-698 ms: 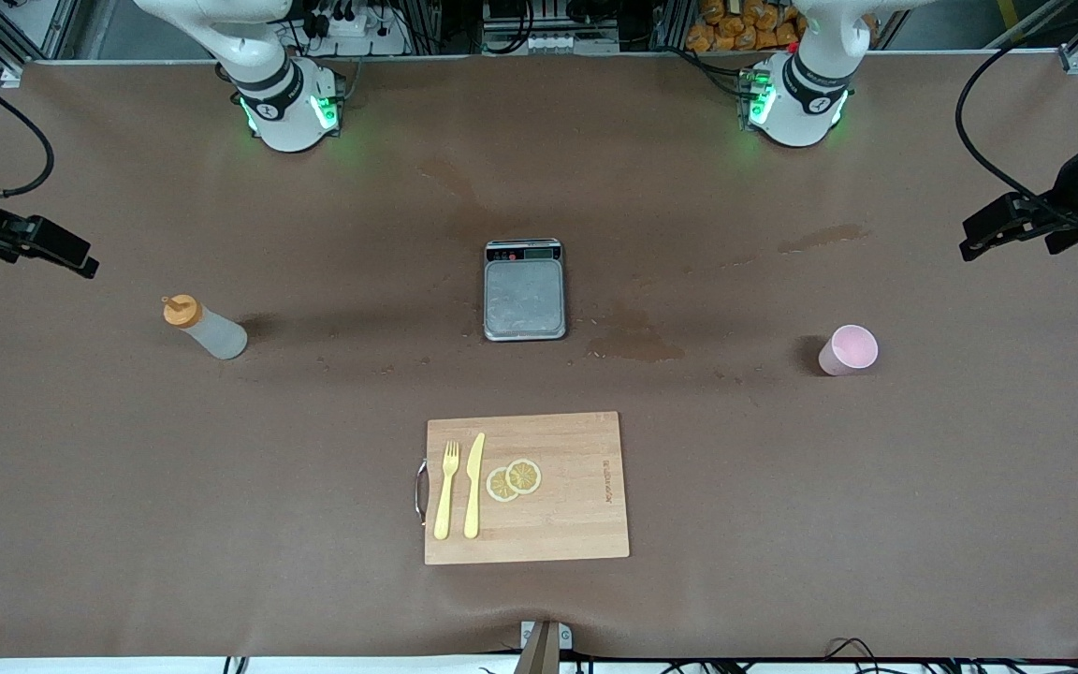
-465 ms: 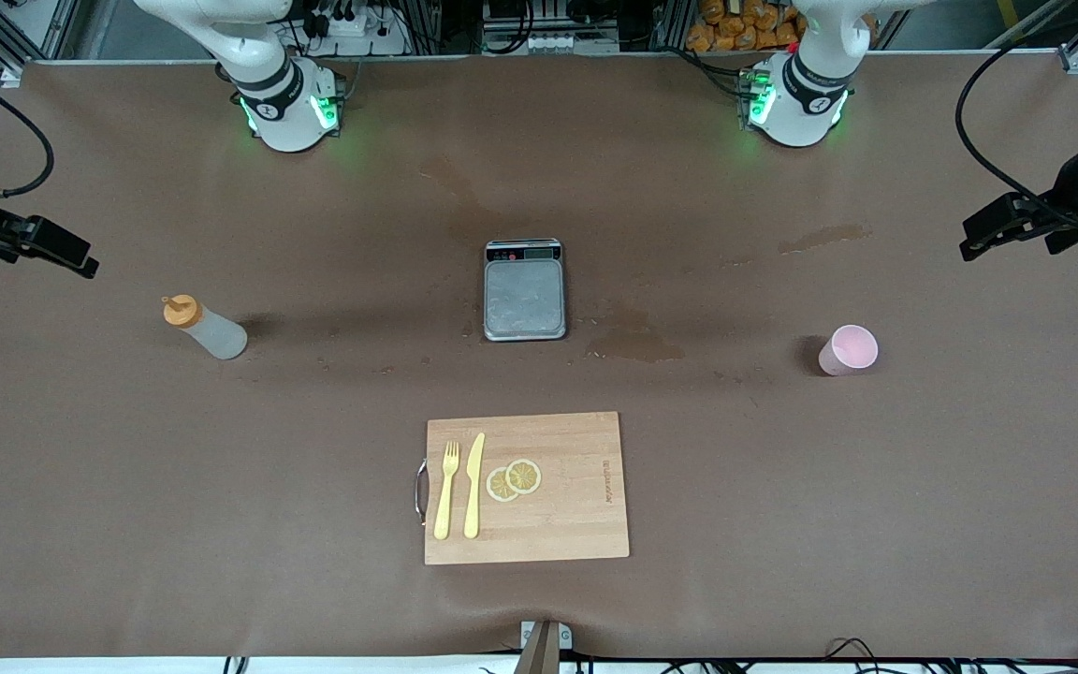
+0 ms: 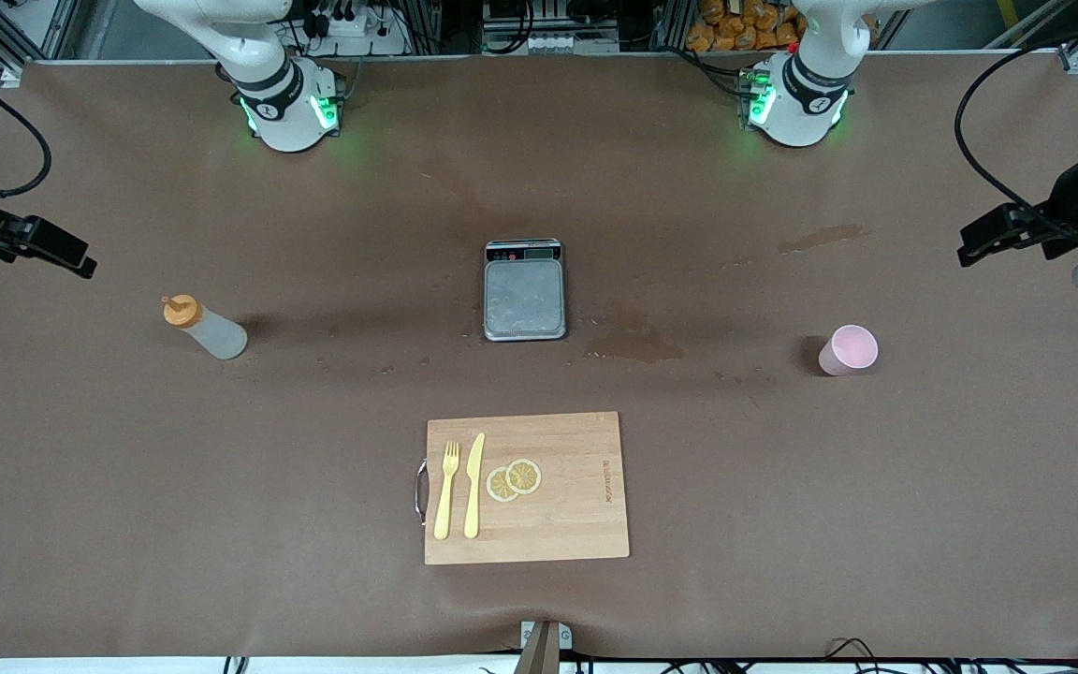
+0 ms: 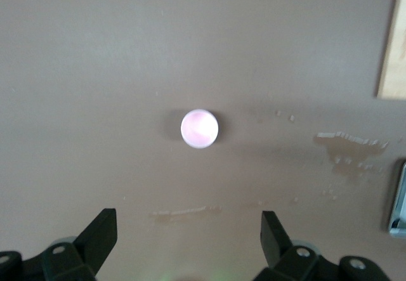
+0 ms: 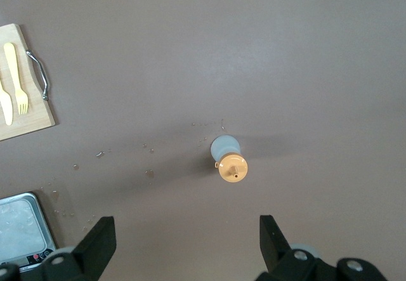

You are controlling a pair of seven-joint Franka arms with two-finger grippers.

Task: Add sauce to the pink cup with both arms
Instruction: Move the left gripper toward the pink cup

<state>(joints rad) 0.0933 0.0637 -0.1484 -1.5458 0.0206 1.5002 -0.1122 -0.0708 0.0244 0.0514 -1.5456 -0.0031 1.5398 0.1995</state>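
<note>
Both tools hang wide open and empty above the brown desk (image 3: 314, 580), the left tool (image 4: 189, 233) over the small pale-pink plastic cup (image 4: 199, 129), the right tool (image 5: 187, 240) over the upright translucent orange-capped squeeze bottle (image 5: 229, 159).

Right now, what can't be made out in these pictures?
- Scale readout: too small in the front view; cut off by the edge in both wrist views.
- How full the bottle is: translucent, can't tell.
- Cup contents: blurred in the left wrist view.
- Left hand and right hand: bodies cut off; fingers spread open.
</note>
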